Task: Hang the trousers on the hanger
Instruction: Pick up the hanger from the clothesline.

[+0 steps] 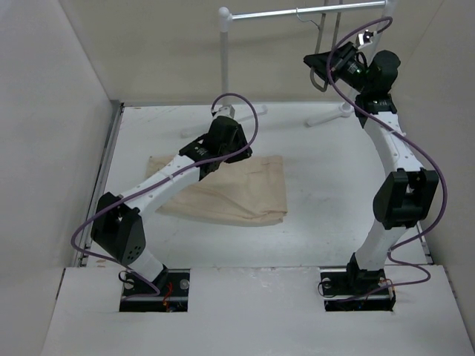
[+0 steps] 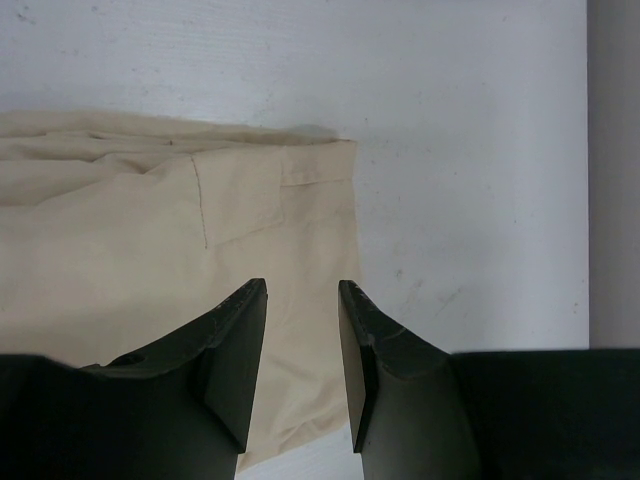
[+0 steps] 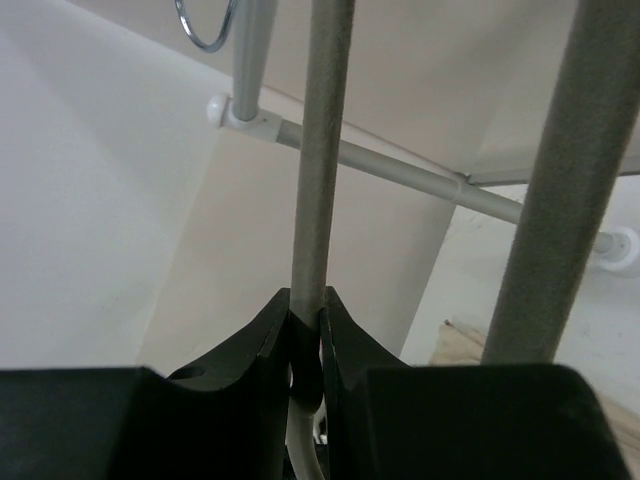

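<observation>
The beige trousers lie folded flat on the white table, left of centre. My left gripper hovers over their far edge, open and empty. In the left wrist view the trousers show a pocket seam, and the left gripper has its jaws apart above the cloth near its corner. My right gripper is raised at the back right, shut on the thin grey wire hanger that hangs from the rack. In the right wrist view the right gripper clamps one hanger rod; a second rod stands to the right.
The white tubular clothes rack stands at the back, with its post, top bar and base feet. Its bar also crosses the right wrist view. White walls close in the table on the left, back and right.
</observation>
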### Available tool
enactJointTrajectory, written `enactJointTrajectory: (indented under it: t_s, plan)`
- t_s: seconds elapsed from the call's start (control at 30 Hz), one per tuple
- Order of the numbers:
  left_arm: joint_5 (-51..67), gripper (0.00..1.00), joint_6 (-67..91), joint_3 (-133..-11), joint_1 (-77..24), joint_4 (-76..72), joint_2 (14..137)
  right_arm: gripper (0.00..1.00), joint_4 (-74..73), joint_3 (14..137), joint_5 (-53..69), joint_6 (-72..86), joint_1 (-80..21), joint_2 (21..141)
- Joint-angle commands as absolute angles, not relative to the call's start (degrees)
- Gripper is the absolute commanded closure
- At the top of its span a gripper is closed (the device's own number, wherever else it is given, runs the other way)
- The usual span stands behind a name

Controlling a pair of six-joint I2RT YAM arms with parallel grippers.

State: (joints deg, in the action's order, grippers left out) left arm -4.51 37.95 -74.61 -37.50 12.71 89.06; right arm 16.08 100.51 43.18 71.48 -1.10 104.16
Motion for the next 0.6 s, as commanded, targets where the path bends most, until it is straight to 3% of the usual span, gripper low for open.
enactJointTrajectory:
  t_s: [0.0, 0.17, 0.4, 0.57]
  plan:
    - [-4.48, 0.67, 37.27, -75.5, -38.27, 11.34, 89.21, 0.83, 29.34, 101.6, 45.88, 77.24, -0.48, 102.65]
    - [-4.83, 0.68, 37.35, -75.06, -38.45, 10.99, 89.47, 0.84, 35.33, 100.91, 47.11, 83.32, 0.22, 103.45]
    - [-4.75, 0.68, 37.35, -78.13, -38.54, 10.99, 89.21, 0.84, 36.99, 90.01, 48.86, 80.16, -0.13, 99.32]
    - [-4.57, 0.68, 37.27, -79.01, -39.33, 11.34, 90.17, 0.85, 39.9, 90.87, 50.18, 80.15, -0.92, 99.31]
